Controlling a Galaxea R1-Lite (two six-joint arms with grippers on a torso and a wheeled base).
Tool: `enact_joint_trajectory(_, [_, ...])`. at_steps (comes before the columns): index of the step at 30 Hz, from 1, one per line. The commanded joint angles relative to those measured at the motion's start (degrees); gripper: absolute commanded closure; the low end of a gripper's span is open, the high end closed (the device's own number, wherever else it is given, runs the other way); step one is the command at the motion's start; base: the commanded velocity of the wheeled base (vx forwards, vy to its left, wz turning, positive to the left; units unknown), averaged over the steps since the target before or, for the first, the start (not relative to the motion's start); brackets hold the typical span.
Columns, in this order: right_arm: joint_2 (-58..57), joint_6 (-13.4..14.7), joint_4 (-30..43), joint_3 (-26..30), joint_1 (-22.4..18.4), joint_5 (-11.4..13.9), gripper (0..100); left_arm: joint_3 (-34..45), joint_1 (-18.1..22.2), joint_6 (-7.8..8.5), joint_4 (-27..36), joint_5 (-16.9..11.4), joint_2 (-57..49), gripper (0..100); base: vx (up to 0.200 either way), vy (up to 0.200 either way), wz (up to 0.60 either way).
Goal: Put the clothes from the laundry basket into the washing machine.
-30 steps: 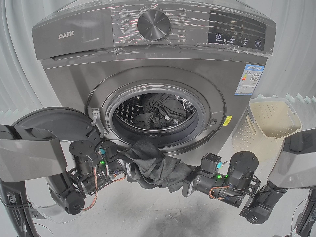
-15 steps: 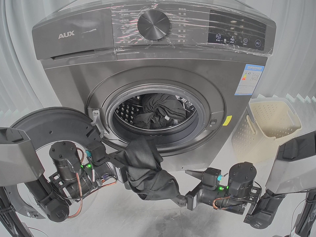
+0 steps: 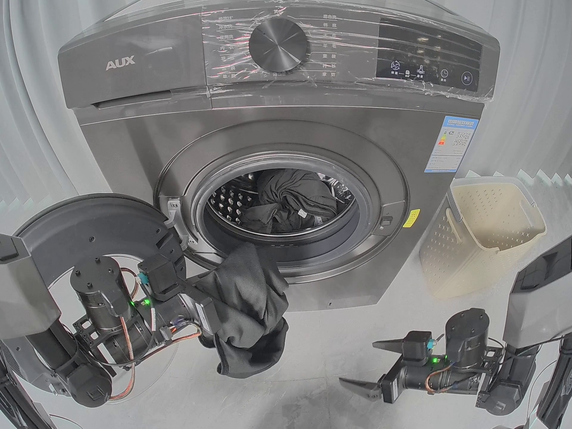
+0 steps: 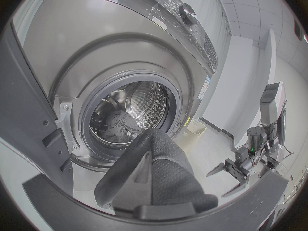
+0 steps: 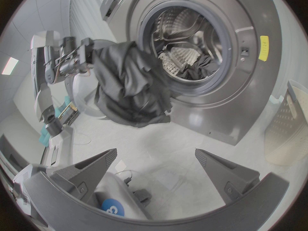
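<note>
Head view: the washing machine (image 3: 286,120) fills the middle and top of the frame, its round door (image 3: 89,221) swung open at the lower left. The cream laundry basket (image 3: 494,227) stands beside the machine at the right edge, and what shows of its inside holds no clothes. A bundle of dark clothes (image 3: 292,201) already lies in the drum. The dark garment (image 3: 247,305) hangs below the drum's opening at centre-left, its upper fold close to the lower rim and the rest drooping toward the floor. A second ago both hands carried it. Now the right hand (image 3: 360,364) has let go and dropped to the lower right, fingers spread wide and well apart from the cloth. The left hand (image 3: 208,320) alone stays clenched on the garment, its fingers wrapped in fabric. This looks like the last piece, so the left arm probably has to lift and push it over the rim unaided.
</note>
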Motion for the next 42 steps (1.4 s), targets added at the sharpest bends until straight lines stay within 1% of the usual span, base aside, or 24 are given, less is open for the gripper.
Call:
enact_joint_trajectory(1, [-2.73, 0.17, -0.06, -2.68, -4.48, -0.10, 0, 1.84, 0.04, -0.16, 0.03, 0.69, -0.92, 100, 0.000, 0.000, 0.00])
enact_joint_trajectory(3, [-3.17, 0.08, -0.06, -3.73, -6.24, -0.10, 0, 3.86, -0.04, 0.19, 0.03, 0.69, -1.19, 100, 0.000, 0.000, 0.00])
enact_joint_trajectory(7, [-4.23, 0.17, -0.06, -5.49, -7.38, -0.36, 0, 4.21, 0.13, 0.63, 0.12, 0.95, -0.92, 100, 0.000, 0.000, 0.00])
enact_joint_trajectory(11, [-5.63, 0.52, -0.06, -6.54, -9.49, -0.18, 0, 4.83, 0.39, 2.47, 0.03, 1.57, -1.36, 100, 0.000, 0.000, 0.00])
enact_joint_trajectory(13, [-6.16, 0.52, 0.03, -6.89, -10.28, 0.08, 0, 4.47, 0.57, 2.47, 0.03, 1.92, -1.54, 100, 0.000, 0.000, 0.00])
enact_joint_trajectory(15, [-6.25, 0.52, 0.03, -7.33, -10.90, 0.08, 0, 4.47, 0.83, 2.38, 0.03, 3.15, -2.24, 100, 0.000, 0.000, 0.00])
enact_joint_trajectory(17, [-6.07, 0.52, 0.03, -7.33, -10.72, 0.08, 0, 4.39, 0.57, 2.30, 0.12, 3.32, -2.07, 100, 0.000, 0.000, 0.00])
enact_joint_trajectory(19, [-5.90, 0.52, 0.03, -7.42, -10.37, 0.08, 0, 4.39, 0.39, 2.65, 0.12, 3.24, -1.63, 100, 0.000, 0.000, 0.00])
enact_joint_trajectory(20, [-5.81, 0.52, 0.03, -7.33, -10.19, 0.08, 0, 4.30, 0.31, 2.30, 0.12, 3.24, -1.63, 100, 0.000, 0.000, 0.00])
enact_joint_trajectory(21, [-5.81, 0.52, 0.03, -7.33, -10.11, 0.08, 0, 4.03, 0.22, 2.47, 0.12, 3.24, -1.45, 100, 0.200, 0.000, 0.00])
enact_joint_trajectory(23, [-5.81, 0.52, 0.03, -7.16, -10.11, 0.08, 0, 3.77, -0.04, 2.65, 0.12, 3.67, -0.57, 100, 0.200, 0.000, 0.00])
enact_joint_trajectory(26, [-5.90, 0.52, 0.03, -6.98, -10.02, 0.08, 0, 3.59, -0.57, 2.56, 0.03, 4.99, 0.04, 100, 0.000, 0.000, 0.00])
enact_joint_trajectory(28, [-5.90, 0.52, 0.03, -6.98, -9.93, 0.08, 0, 3.59, -0.66, 2.56, 0.03, 5.26, 0.04, 100, 0.000, 0.000, 0.00])
enact_joint_trajectory(30, [-5.90, 0.43, 0.03, -7.07, -9.05, 0.08, 0, 3.95, -2.42, 2.56, 0.03, 5.70, -0.13, 100, 0.000, 0.000, 0.00])
enact_joint_trajectory(33, [-5.90, 0.43, 0.03, -7.16, -8.08, 0.08, 0, 4.03, -2.68, 2.56, 0.03, 5.70, -0.05, 100, 0.000, 0.000, 0.00])
enact_joint_trajectory(34, [-5.81, 0.43, 0.03, -7.07, -6.59, -0.01, 0, 4.30, -2.86, 2.56, 0.03, 5.70, 0.13, 100, 0.000, 0.000, 0.00])
enact_joint_trajectory(35, [-5.72, 0.43, 0.03, -6.98, -6.24, -0.01, 0, 4.39, -3.03, 2.56, 0.03, 5.70, 0.22, 100, 0.000, 0.000, 0.00])
enact_joint_trajectory(39, [-5.46, 0.43, 0.03, -6.72, -5.80, 0.08, 0, 4.30, -4.18, 2.56, 0.03, 6.05, 1.36, 100, 0.150, 0.000, 0.00])
enact_joint_trajectory(42, [-5.19, 0.35, 0.03, -6.28, -5.62, 0.08, 0, 3.95, -5.93, 2.30, 0.03, 7.37, 1.71, 100, 0.000, 0.000, 0.00])
